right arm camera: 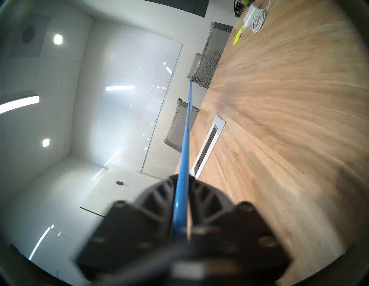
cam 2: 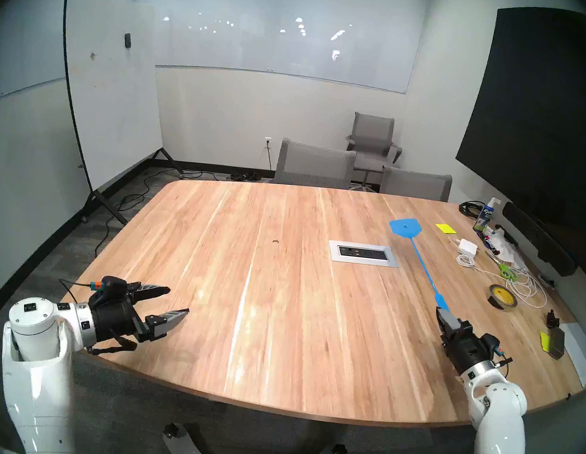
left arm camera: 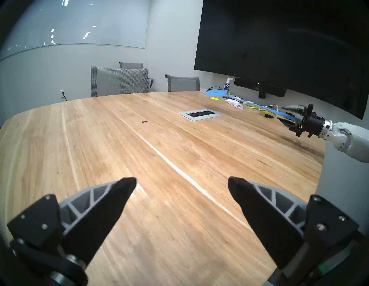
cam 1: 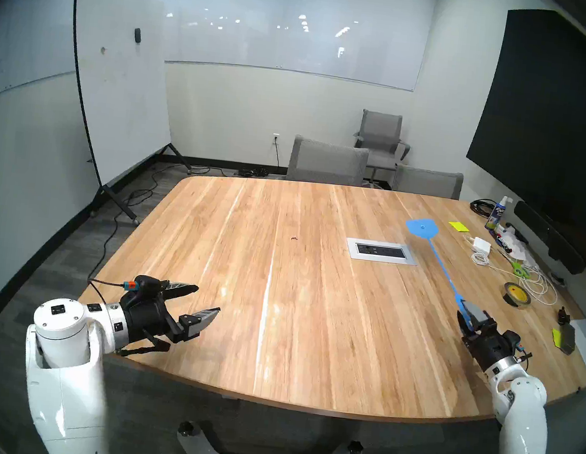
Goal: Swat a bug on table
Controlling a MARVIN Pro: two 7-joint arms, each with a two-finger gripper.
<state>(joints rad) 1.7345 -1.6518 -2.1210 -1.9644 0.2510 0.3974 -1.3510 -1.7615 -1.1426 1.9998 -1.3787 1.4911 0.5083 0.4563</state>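
Head view: right gripper [cam 1: 469, 321] clamped on the handle end of a blue fly swatter [cam 1: 436, 258], shaft running away from the robot, swatter head up above the table [cam 1: 238, 323] just right of the silver outlet panel [cam 1: 381, 251]; can't tell the gap under it. Right wrist cam confirms: fingers pinched tight on the blue handle, swatter seen edge-on, view rolled sideways and blurry. Bug [cam 1: 294, 238] is a tiny dark speck on the wood near table centre, left of the outlet panel, well apart from the swatter head and both grippers. Left gripper [cam 1: 209, 299] hangs over the near left corner of the table, jaws spread wide, nothing in them; left wrist cam has bare wood between the fingertips [left arm camera: 127, 182] and the bug further out ahead. Right edge of table cluttered: tape roll [cam 1: 517, 294], green scissors [cam 1: 519, 269], white charger and cable [cam 1: 482, 245], spray bottle [cam 1: 496, 217], yellow sticky notes [cam 1: 457, 226]
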